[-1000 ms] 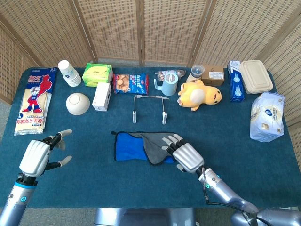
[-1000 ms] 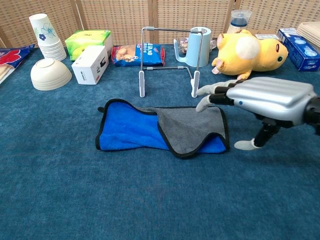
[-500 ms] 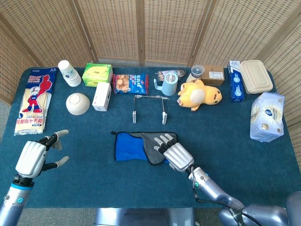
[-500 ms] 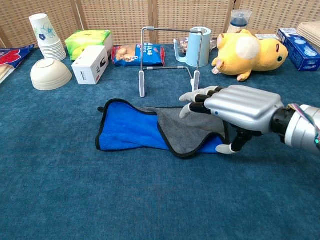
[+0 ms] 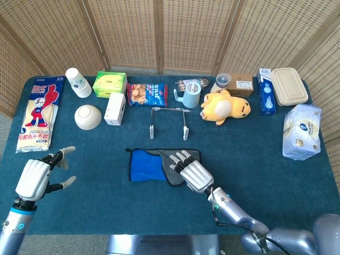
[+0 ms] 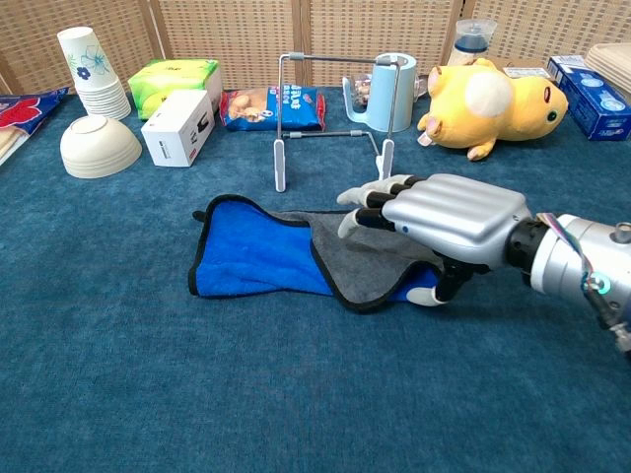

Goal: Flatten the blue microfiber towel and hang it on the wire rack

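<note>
The blue microfiber towel [image 5: 144, 166] [image 6: 251, 261] lies on the table's middle, its right part folded over with the grey side [image 6: 365, 258] up. My right hand [image 5: 190, 171] [image 6: 449, 219] is over that grey fold, palm down with the fingers spread. Its thumb sits at the towel's front right edge, and no grip shows. The wire rack [image 5: 169, 109] [image 6: 335, 58] stands upright just behind the towel with nothing on it. My left hand [image 5: 34, 178] hovers at the table's front left, fingers apart and holding nothing. It shows only in the head view.
Behind the rack stand a blue mug [image 6: 389, 94], a snack bag [image 6: 271, 106] and a yellow plush toy [image 6: 493, 99]. A white box [image 6: 177, 126], a bowl [image 6: 99, 146], paper cups [image 6: 91, 71] and a green tissue box [image 6: 173, 81] sit at the back left.
My right hand has slid left, from the towel's right edge to over the grey fold. The left hand has drifted slightly left. The towel has not moved.
</note>
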Action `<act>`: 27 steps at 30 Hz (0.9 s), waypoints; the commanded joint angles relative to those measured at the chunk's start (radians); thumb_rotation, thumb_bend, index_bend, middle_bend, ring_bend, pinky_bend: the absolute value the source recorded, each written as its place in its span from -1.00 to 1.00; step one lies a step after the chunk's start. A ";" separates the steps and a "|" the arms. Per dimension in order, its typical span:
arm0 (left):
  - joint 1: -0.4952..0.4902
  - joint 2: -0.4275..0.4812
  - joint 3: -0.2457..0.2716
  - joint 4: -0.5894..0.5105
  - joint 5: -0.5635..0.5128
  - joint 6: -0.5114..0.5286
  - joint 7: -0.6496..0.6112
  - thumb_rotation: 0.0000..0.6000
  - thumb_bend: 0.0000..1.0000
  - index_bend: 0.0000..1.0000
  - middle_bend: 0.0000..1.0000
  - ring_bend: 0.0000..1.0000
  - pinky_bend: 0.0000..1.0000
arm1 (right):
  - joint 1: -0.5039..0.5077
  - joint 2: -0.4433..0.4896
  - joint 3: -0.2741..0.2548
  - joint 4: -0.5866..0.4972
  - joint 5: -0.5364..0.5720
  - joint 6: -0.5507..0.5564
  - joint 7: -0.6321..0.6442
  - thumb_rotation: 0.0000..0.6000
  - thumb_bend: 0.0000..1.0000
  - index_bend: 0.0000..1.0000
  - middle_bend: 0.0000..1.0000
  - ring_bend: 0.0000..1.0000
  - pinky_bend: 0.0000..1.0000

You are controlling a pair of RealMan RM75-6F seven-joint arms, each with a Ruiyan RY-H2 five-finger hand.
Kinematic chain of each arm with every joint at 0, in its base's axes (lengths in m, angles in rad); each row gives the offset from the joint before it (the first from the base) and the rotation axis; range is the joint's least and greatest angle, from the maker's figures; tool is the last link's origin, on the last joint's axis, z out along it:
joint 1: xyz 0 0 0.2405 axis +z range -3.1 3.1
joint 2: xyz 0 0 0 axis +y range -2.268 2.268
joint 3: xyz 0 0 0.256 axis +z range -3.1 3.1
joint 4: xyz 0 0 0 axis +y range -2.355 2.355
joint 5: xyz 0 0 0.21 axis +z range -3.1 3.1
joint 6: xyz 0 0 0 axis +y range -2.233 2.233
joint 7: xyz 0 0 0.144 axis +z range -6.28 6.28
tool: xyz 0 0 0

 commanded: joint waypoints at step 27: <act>0.012 0.005 -0.001 0.012 -0.001 0.015 -0.019 1.00 -0.52 -0.50 0.26 0.16 0.98 | -0.004 -0.032 0.039 0.024 0.045 0.021 0.078 1.00 -0.37 -0.03 -0.79 -0.81 -0.91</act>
